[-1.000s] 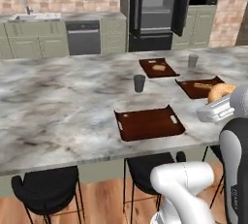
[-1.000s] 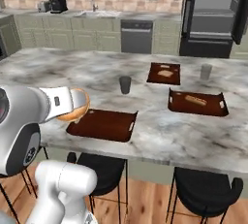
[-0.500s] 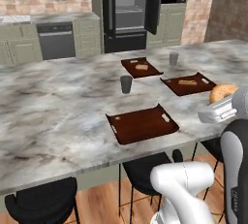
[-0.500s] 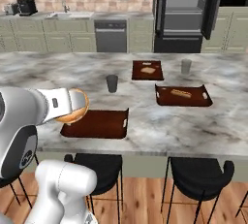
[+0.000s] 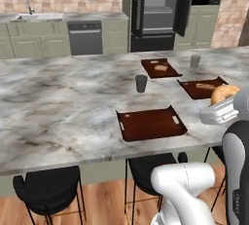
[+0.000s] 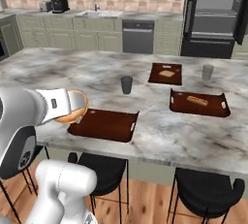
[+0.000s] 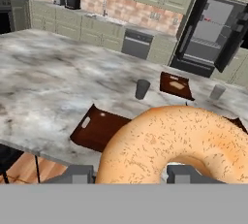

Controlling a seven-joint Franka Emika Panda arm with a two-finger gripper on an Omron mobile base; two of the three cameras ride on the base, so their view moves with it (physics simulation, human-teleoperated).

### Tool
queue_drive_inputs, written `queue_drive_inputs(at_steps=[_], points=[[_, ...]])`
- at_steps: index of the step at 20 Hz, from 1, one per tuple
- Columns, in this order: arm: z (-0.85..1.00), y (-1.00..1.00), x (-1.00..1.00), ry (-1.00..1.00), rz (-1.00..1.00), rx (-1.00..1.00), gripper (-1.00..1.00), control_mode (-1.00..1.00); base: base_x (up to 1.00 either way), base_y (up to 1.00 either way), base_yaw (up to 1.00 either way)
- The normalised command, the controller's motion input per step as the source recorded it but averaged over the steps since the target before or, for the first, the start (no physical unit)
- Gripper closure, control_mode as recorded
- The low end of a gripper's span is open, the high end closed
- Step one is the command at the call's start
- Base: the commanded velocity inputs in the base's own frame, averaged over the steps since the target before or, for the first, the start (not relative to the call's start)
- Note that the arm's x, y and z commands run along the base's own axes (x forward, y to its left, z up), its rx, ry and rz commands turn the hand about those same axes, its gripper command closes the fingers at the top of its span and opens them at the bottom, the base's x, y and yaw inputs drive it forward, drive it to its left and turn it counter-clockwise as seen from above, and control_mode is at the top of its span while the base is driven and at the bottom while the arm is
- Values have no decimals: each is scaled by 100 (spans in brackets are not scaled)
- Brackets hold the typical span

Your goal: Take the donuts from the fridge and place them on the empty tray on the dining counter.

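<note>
orange-tan bagel, speckled, ring-shaped

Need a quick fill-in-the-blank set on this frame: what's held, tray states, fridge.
1. The gripper holds an orange-tan ____.
2. The tray nearest the stools is ____.
3. The fridge doors at the back stand ____.
4. A dark cup stands on the dining counter, ____ the empty tray, not on it.

Missing words: bagel; empty; open; beyond
</note>
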Motion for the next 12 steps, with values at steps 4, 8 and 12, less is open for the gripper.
queue_drive_inputs(at_steps=[4,8,12], points=[[0,0,0,0,0,0,100,100,48,1,31],[0,0,0,0,0,0,100,-100,2,3,0],[-8,3,50,5,0,0,100,-100,0,0,0]])
